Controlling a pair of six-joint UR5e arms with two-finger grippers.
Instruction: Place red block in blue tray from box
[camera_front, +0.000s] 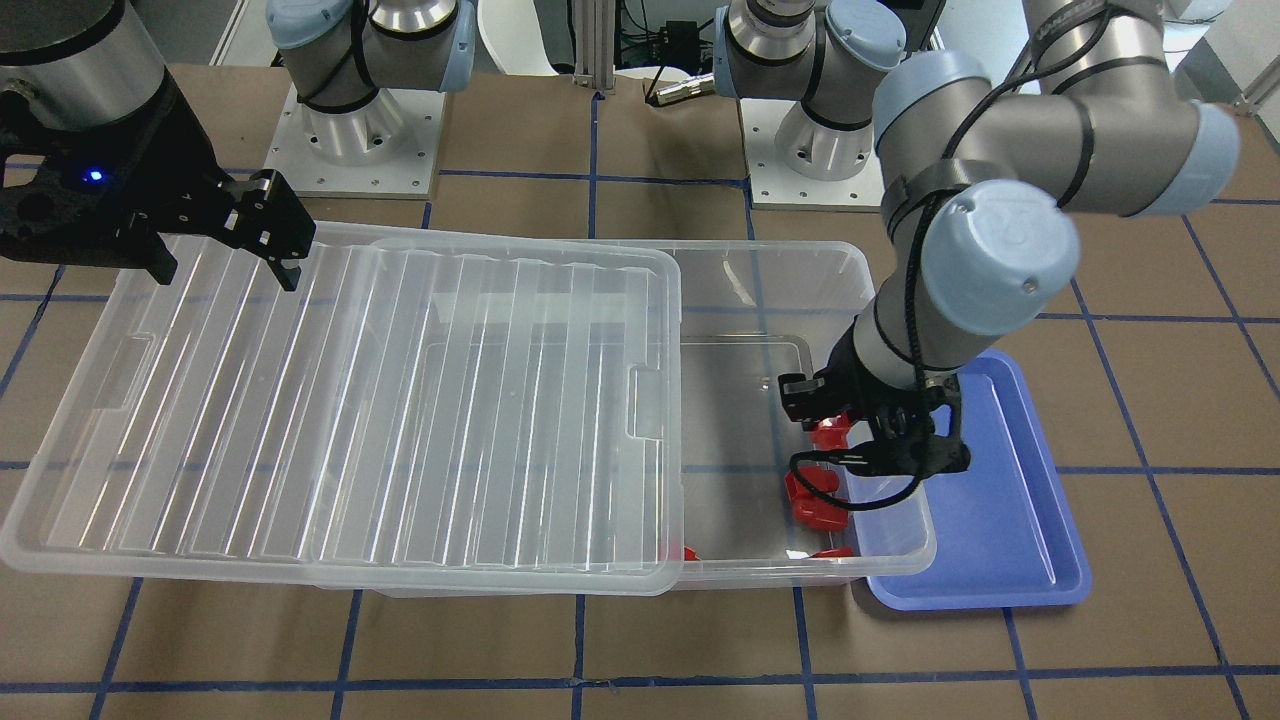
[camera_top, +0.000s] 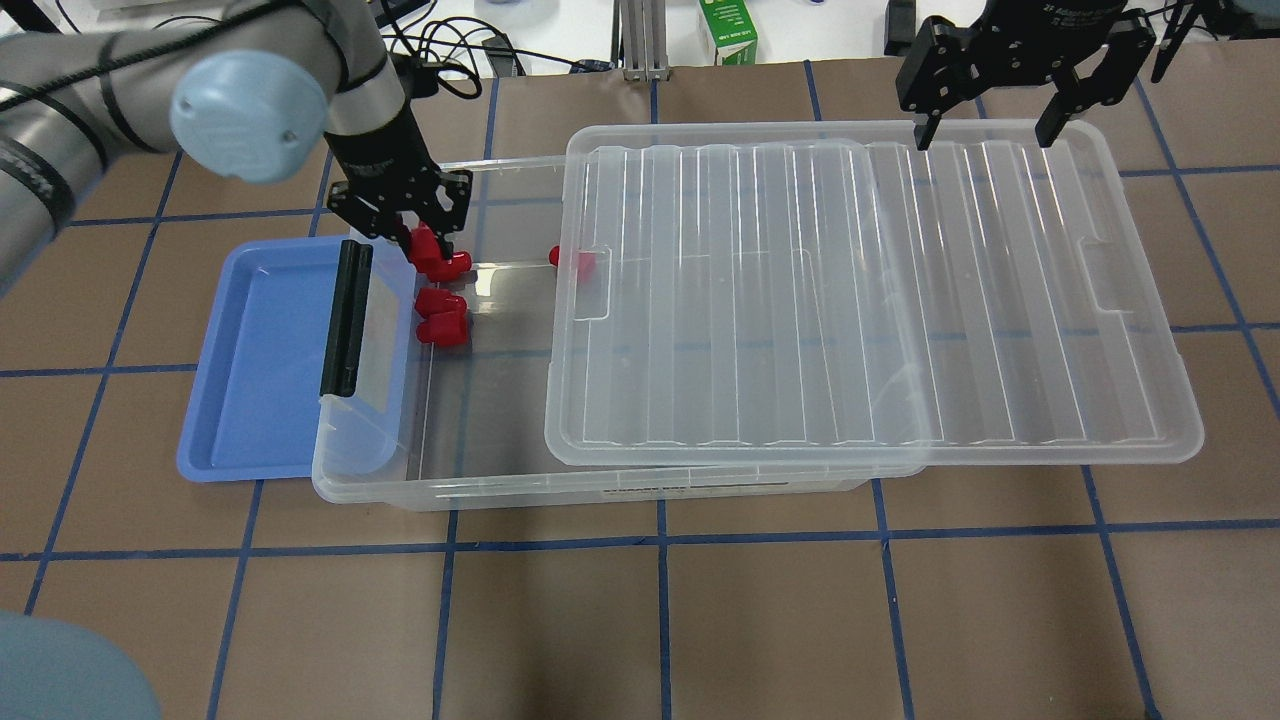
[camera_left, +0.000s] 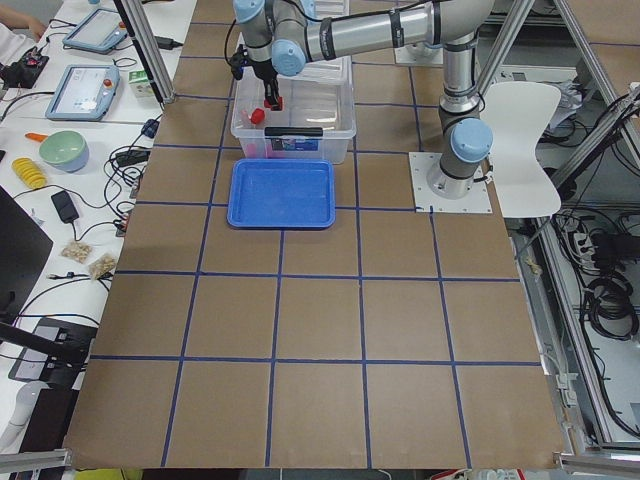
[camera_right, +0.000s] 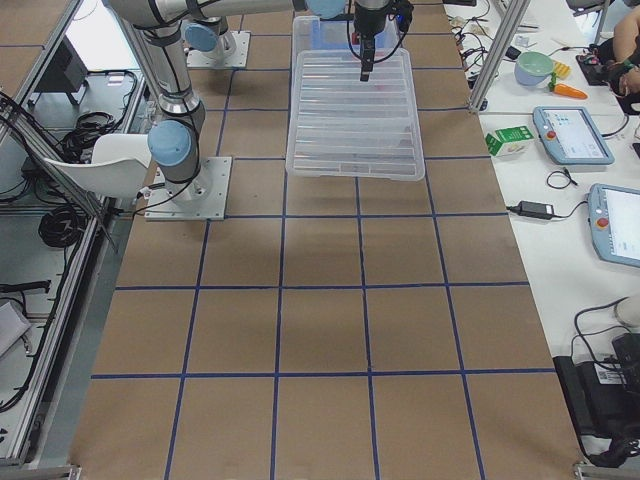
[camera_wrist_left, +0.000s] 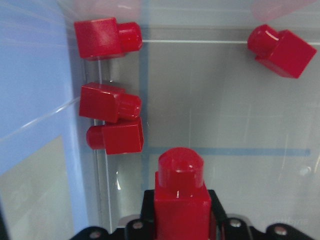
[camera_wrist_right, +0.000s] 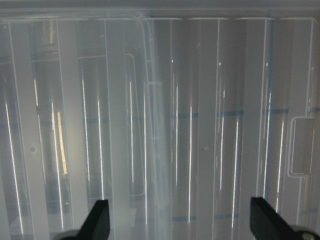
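Figure. Transfer of the red block (camera_wrist_left: 181, 192) from the box (camera_top: 600, 492) to the blue tray (camera_top: 255, 400).

The left gripper (camera_top: 420, 238) hangs in the uncovered end of the box, toward the counter's left edge. Its jaws are shut on the block's square body, and the rounded stub points away from the wrist. Four loose red blocks (camera_wrist_left: 109, 102) lie on the box floor beyond it. Three are beside the end wall and one is apart near the lid (camera_top: 850, 300), which sits slid toward the counter's right edge. The right gripper (camera_top: 983, 138) hovers over the lid's right half with its jaws spread wide and empty.

The step in hand is judged to be the lift-out and carry.

- **Lift:** The box's end wall and its black latch handle (camera_top: 345, 320) stand between the block and the tray. The lift should therefore be straight up until the stub clears the rim, and only then move sideways toward the left edge.
- **Loose blocks:** Rising vertically also avoids dragging the blocks that lie just beneath.
- **Release point:** The box's end overlaps the tray's near side, so the drop should be aimed at the bare tray floor farther toward the left edge.
- **Release:** The block should be lowered close to that floor before the jaws part, since a small hard block dropped from height may bounce over the shallow rim.
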